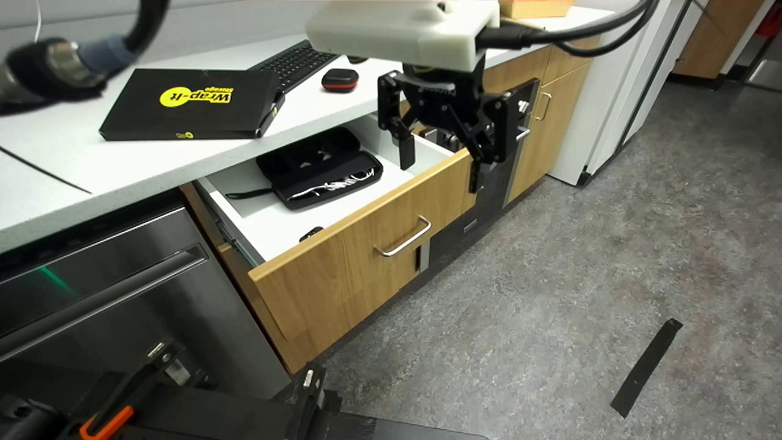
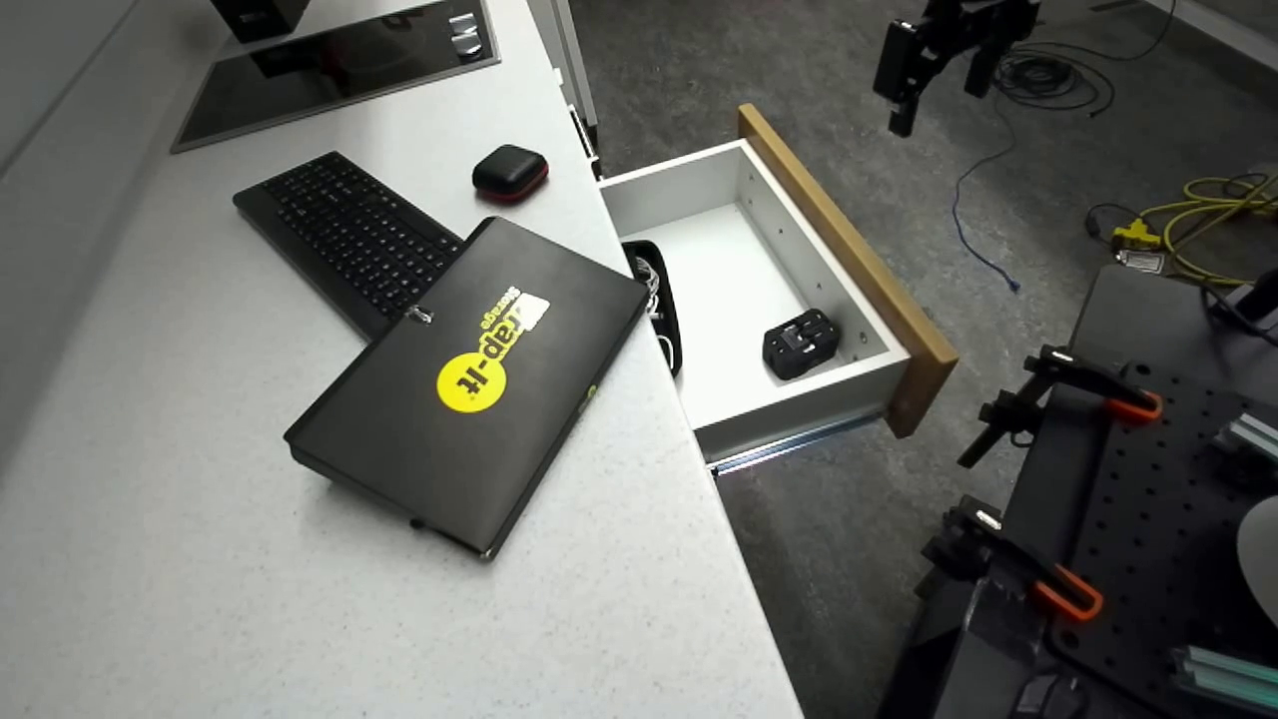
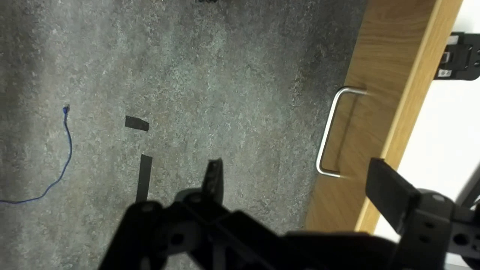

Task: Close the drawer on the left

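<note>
The drawer (image 1: 336, 269) is pulled well out from under the counter, with a light oak front and white inner walls. It also shows in an exterior view (image 2: 849, 250) and at the right of the wrist view (image 3: 386, 86). Its silver bar handle (image 1: 406, 239) shows in the wrist view too (image 3: 325, 131). My gripper (image 1: 441, 168) is open with nothing between the fingers. In the wrist view the gripper (image 3: 296, 164) has its right finger overlapping the drawer's top edge and its left finger over floor. In an exterior view the gripper (image 2: 941, 100) appears beyond the front, apart from it.
The drawer holds an open black case (image 1: 330, 177) with white cables and a black adapter (image 2: 801, 343). On the counter (image 2: 599, 579) lie a black flat box (image 2: 469, 379), a keyboard (image 2: 349, 235) and a small case (image 2: 510, 173). A steel appliance (image 1: 153, 293) stands beside the drawer.
</note>
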{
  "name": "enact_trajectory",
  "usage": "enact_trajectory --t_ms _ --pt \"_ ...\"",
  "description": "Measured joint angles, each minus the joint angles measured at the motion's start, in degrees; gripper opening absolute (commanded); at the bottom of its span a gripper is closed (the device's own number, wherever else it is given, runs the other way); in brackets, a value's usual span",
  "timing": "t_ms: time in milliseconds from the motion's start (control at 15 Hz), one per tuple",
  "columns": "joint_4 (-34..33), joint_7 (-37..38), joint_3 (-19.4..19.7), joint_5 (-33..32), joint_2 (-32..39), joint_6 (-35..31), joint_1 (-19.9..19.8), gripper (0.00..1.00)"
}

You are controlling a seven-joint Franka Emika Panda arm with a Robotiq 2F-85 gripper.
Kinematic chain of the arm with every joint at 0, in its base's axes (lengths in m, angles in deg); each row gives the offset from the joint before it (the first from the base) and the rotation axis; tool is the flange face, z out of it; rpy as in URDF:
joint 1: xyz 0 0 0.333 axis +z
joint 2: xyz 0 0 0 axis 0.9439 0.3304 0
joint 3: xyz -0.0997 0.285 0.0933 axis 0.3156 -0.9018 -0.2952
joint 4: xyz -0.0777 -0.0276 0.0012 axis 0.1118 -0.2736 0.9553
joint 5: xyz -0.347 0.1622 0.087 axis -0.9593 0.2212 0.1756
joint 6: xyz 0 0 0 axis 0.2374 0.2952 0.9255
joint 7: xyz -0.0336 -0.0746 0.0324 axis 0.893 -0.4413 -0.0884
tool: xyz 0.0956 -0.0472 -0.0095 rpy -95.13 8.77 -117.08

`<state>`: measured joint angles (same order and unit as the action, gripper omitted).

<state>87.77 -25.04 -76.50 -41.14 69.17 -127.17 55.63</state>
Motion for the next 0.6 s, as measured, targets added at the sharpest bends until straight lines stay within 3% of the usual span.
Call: enact_trajectory --t_ms 333,600 --pt "-4.1 12.28 3.56 -6.82 13.67 -11.24 -0.79 1.0" --pt "-11.48 15.12 5.47 -4.71 24.85 -13.79 -0.5 1.0"
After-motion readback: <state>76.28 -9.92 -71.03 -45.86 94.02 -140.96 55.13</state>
